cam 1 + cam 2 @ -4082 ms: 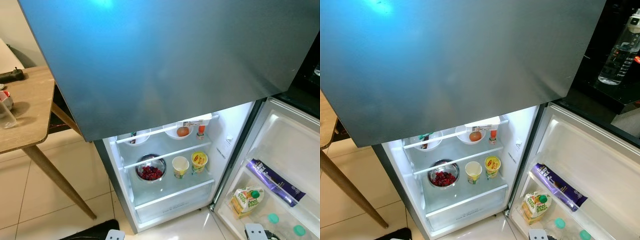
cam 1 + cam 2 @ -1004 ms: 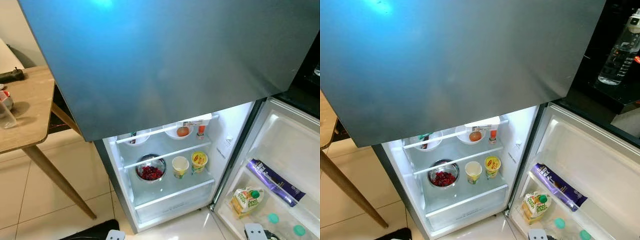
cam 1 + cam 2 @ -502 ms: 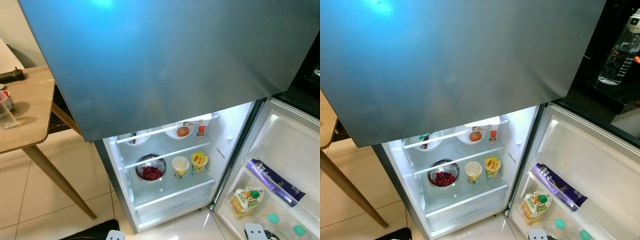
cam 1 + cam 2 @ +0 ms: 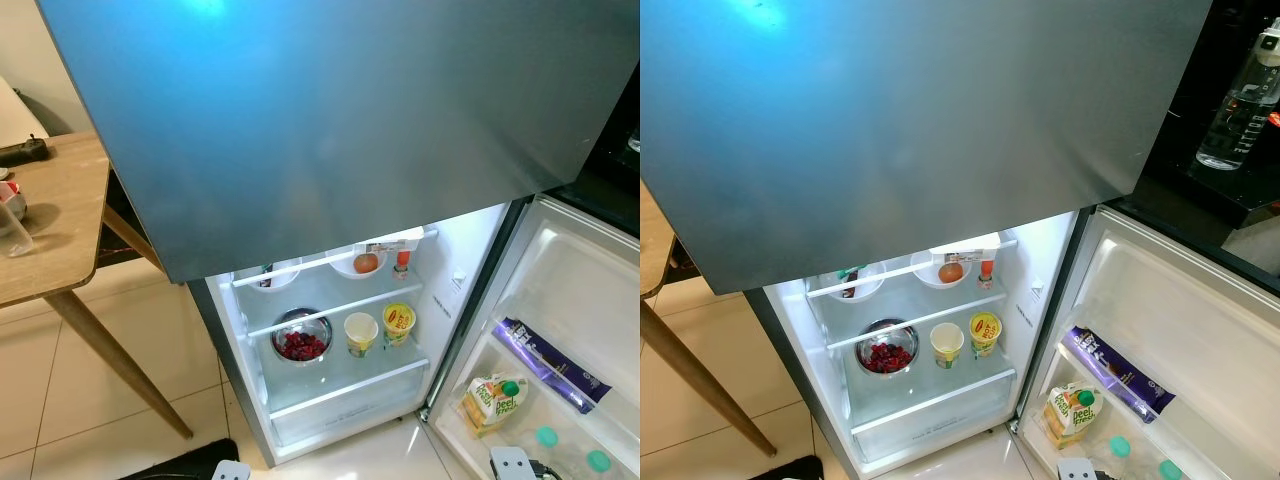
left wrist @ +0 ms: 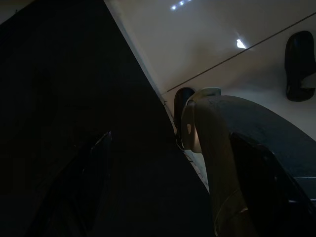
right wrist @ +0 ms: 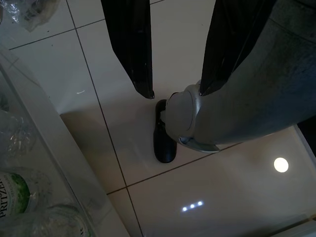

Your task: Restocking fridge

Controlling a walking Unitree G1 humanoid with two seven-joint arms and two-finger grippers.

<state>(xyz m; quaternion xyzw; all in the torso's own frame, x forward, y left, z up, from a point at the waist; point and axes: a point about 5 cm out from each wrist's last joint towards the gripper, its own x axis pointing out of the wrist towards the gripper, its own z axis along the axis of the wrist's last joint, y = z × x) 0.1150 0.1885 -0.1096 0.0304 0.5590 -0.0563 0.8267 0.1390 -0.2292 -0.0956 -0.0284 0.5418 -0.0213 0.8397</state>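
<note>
The freezer door (image 4: 330, 130) covers the fridge's upper shelves, and the white bowl (image 4: 272, 275) peeks out half-hidden beneath it. Labels on the two cups (image 4: 381, 327) are too small to read. Beside the right gripper's fingers (image 6: 131, 44), a bottle (image 6: 12, 195) is cut off. The left wrist view is mostly dark.

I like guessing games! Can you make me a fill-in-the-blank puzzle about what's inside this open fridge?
1. The steel bowl on the lower shelf holds something coloured ____.
2. Beside that bowl stand ____ cups, one white and one yellow.
3. The juice carton with the green cap sits in the fridge ____.
4. The orange-brown egg lies in a white ____.

Missing words: red; two; door; bowl
</note>
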